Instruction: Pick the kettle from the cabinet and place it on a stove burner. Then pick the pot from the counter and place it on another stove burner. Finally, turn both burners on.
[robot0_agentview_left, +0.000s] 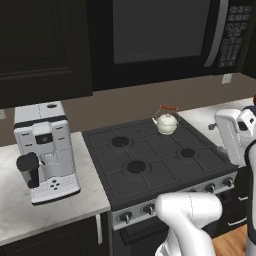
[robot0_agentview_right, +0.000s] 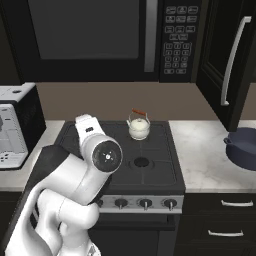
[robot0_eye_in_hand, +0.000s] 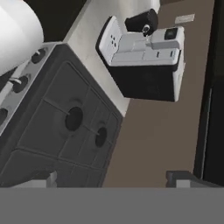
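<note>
A dark kitchen: a black stove (robot0_agentview_left: 160, 165) with dark grey square grates sits between two stretches of white-grey marbled stone counter (robot0_agentview_right: 210, 155), under a black microwave (robot0_agentview_right: 100, 40) with a keypad, against a brown back wall. A tall black wall cabinet (robot0_agentview_right: 220, 55) with a long silver bar handle hangs at the right, and a white-and-black coffee machine (robot0_agentview_left: 45, 150) stands on the left counter. The small cream-white kettle (robot0_agentview_right: 139, 127) with an orange-red handle top stands upright on the rear right burner. The wide dark navy-blue pot (robot0_agentview_right: 245, 147) rests on the right counter, well apart from the stove. In the hand view the gripper (robot0_eye_in_hand: 116, 179) has its fingertips (robot0_eye_in_hand: 183, 178) spread wide with nothing between them, looking over the stove's left burners, well apart from kettle and pot.
</note>
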